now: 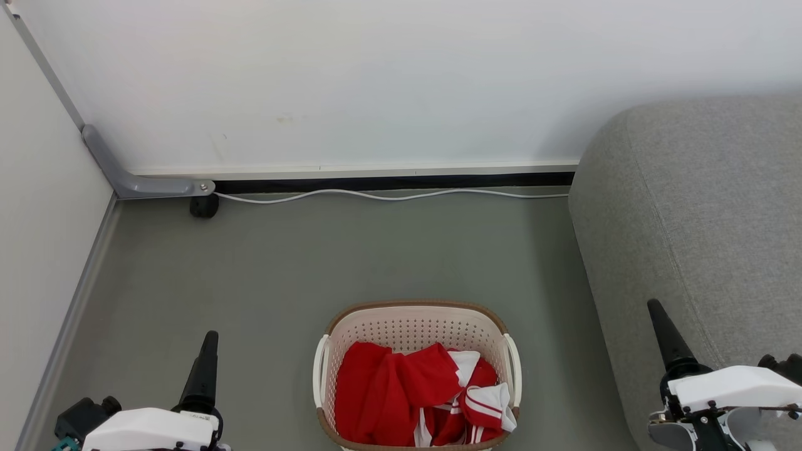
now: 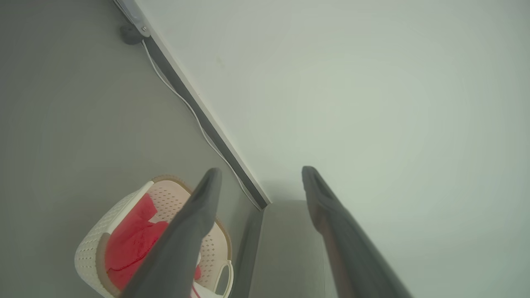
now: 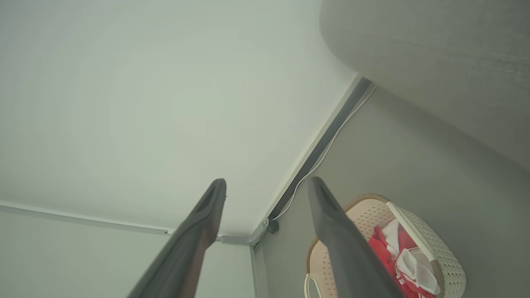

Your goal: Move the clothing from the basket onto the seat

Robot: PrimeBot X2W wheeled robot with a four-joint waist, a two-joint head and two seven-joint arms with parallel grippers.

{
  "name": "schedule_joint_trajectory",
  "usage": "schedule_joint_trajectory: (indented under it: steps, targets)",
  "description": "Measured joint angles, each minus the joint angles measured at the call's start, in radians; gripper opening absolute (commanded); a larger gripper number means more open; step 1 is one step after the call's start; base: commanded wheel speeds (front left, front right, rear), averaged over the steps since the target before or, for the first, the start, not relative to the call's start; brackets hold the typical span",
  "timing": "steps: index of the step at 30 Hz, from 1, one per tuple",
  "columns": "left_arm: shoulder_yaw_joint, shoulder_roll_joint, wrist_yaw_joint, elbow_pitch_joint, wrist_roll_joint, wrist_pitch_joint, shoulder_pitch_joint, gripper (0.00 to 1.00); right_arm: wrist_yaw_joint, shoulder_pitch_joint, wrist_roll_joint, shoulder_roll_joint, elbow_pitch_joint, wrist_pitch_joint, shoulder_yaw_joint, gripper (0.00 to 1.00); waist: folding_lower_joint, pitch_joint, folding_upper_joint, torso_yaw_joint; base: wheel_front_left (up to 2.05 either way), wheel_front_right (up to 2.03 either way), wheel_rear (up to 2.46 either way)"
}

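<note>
Clothing [image 1: 401, 394]: red heap with white panels and striped trim, bunched inside the basket [image 1: 413, 308], nothing hanging over the rim. The white and striped pieces lie on the seat-side half and the plain red bulk on the other half. The heap spans the basket wall to wall, so its long axis runs left-right across the head view. The basket stands on the grey floor [image 1: 282, 263], low and centre in the head view and clear of the seat [image 1: 702, 207], which rises just to its right. Behind it are a white wall [image 1: 376, 81], a pale cable [image 1: 388, 196] along the skirting and a dark caster [image 1: 203, 205] in the corner. Left gripper [image 2: 261, 169]: fingers spread wide, nothing between them, raised off the floor to the basket's left. Right gripper [image 3: 267, 181]: fingers likewise wide apart and empty, raised to the basket's right in front of the seat's edge. The key relation is that the clothing lies between the two grippers, inward of and below both. In the head view the left finger looks slightly nearer the basket wall. The right arm stands on the seat side, nearest the white pieces. Judgement: no grasp has begun. A reach needs to go down and inward, and the right arm would have the shorter carry to the seat.
</note>
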Motion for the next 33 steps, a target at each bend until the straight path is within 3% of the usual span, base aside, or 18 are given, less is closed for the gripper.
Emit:
schedule_joint_trajectory:
  steps: [18, 33]
  targets:
    - [-0.02, 0.019, 0.0, 0.015, 0.333, -0.056, -0.019, 1.0, 0.0, -0.04, -0.308, -0.025, 0.038, -0.052, 0.049, 1.0, -0.0001, 0.005, 0.0, -0.003, 0.0, 0.0, 0.0]
    - [-0.026, 0.036, 0.0, 0.033, 0.576, -0.097, -0.03, 1.0, 0.0, -0.072, -0.499, -0.035, 0.074, -0.094, 0.076, 1.0, -0.0001, 0.005, -0.0001, -0.006, 0.0, 0.0, 0.0]
